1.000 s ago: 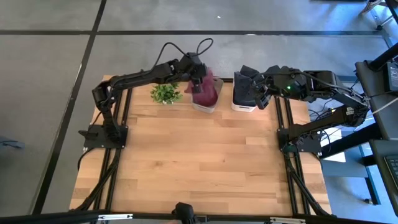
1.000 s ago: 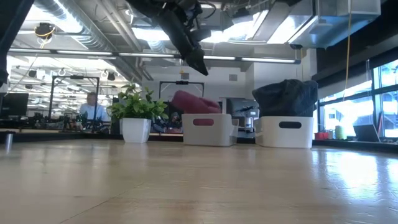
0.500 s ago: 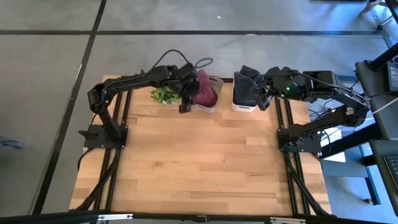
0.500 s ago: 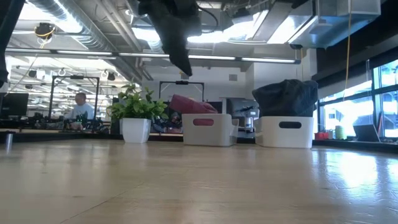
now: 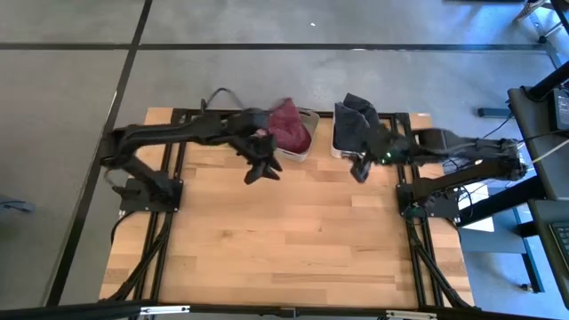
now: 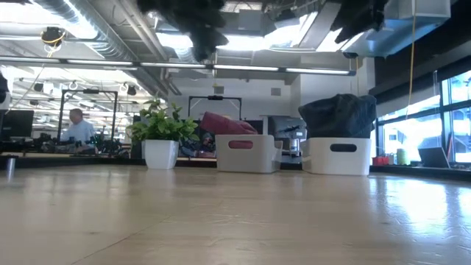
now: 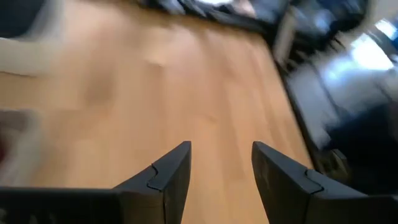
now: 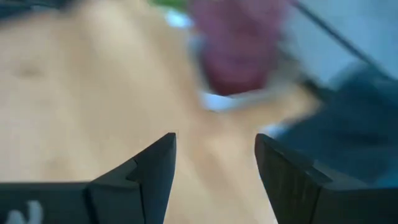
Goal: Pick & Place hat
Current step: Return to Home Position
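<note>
Just in front of the gray bin [image 6: 257, 158], the left gripper [image 5: 263, 169] hangs above the table [image 5: 284, 231], fingers parted, empty. The right gripper [image 5: 359, 169], to that bin's right, is likewise. The red cap [image 5: 289, 132] sits inside it. Advice: retract both arms high, clear of the rim.

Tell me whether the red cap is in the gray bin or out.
In. The red cap sits inside the gray bin, bulging above its rim; the left gripper, fingers open, hangs clear of it.

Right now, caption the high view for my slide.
Red cap in gray bin, dark caps in white bin; left gripper and right gripper open over table.
</note>
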Controlling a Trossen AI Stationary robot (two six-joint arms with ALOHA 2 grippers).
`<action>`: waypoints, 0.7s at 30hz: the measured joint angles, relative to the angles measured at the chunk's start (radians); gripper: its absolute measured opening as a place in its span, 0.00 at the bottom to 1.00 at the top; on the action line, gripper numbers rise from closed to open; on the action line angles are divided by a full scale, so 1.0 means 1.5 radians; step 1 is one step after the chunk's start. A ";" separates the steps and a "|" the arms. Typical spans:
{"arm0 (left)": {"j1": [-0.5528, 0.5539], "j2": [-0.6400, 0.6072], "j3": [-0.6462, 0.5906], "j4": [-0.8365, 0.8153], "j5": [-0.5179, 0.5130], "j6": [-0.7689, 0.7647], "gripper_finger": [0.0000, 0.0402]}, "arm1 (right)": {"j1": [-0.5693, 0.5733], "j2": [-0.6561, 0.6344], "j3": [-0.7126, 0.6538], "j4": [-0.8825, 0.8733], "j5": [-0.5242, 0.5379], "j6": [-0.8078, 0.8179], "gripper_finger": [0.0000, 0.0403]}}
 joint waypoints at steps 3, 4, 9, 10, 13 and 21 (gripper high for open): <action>-0.026 -0.113 -0.123 0.152 -0.099 -0.075 0.41 | 0.030 -0.069 -0.114 0.173 -0.120 -0.072 0.55; -0.039 -0.147 -0.166 0.213 -0.122 -0.086 0.41 | 0.039 -0.090 -0.154 0.236 -0.174 -0.104 0.55; -0.102 -0.287 -0.340 0.420 -0.176 -0.101 0.41 | 0.058 -0.180 -0.327 0.436 -0.325 -0.186 0.55; -0.112 -0.309 -0.362 0.428 -0.175 -0.099 0.41 | 0.058 -0.192 -0.350 0.443 -0.325 -0.193 0.55; -0.138 -0.358 -0.408 0.434 -0.175 -0.102 0.41 | 0.058 -0.215 -0.407 0.442 -0.325 -0.201 0.55; -0.162 -0.404 -0.470 0.417 -0.178 -0.127 0.41 | 0.058 -0.225 -0.515 0.601 -0.326 -0.142 0.55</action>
